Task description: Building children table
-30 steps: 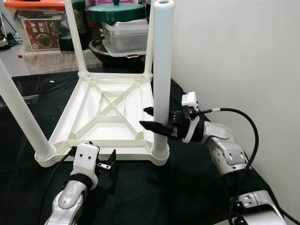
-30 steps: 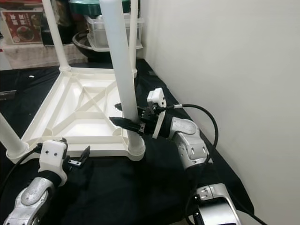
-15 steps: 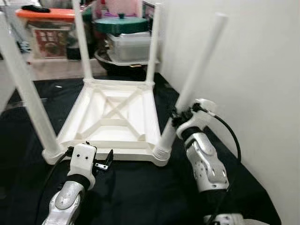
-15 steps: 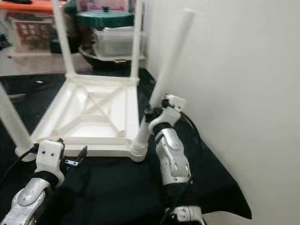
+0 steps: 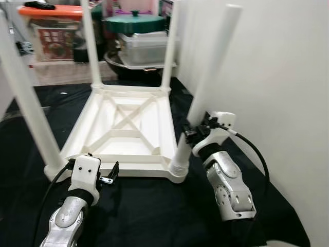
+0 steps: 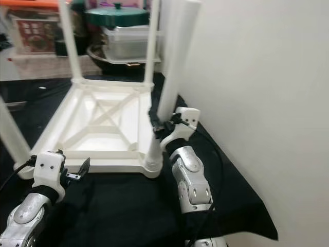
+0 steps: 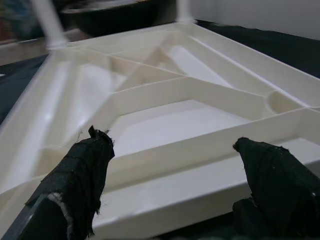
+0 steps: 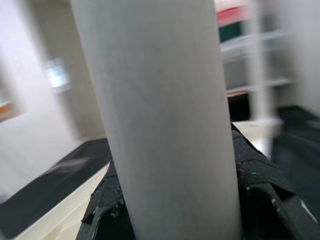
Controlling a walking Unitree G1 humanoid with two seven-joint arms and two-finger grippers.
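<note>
A white plastic children's table (image 5: 126, 128) lies upside down on a black cloth, with legs standing up at its corners. The near right leg (image 5: 211, 77) leans to the right out of its socket (image 5: 179, 165). My right gripper (image 5: 194, 131) is shut on that leg low down; in the right wrist view the leg (image 8: 165, 125) sits between the black fingers (image 8: 260, 175). My left gripper (image 5: 109, 174) is open just in front of the table's near rim (image 7: 200, 170), touching nothing.
A white wall (image 5: 277, 77) stands close on the right. Behind the table are a green-lidded pot (image 5: 134, 23), clear containers (image 5: 146, 47) and an orange-lidded box (image 5: 49, 31). The black cloth (image 5: 154, 216) covers the work table in front.
The near right leg went from upright to leaning right, and now stands a little steeper. My right gripper turned at the leg's right side. The camera shifted too. My left gripper barely moved.
</note>
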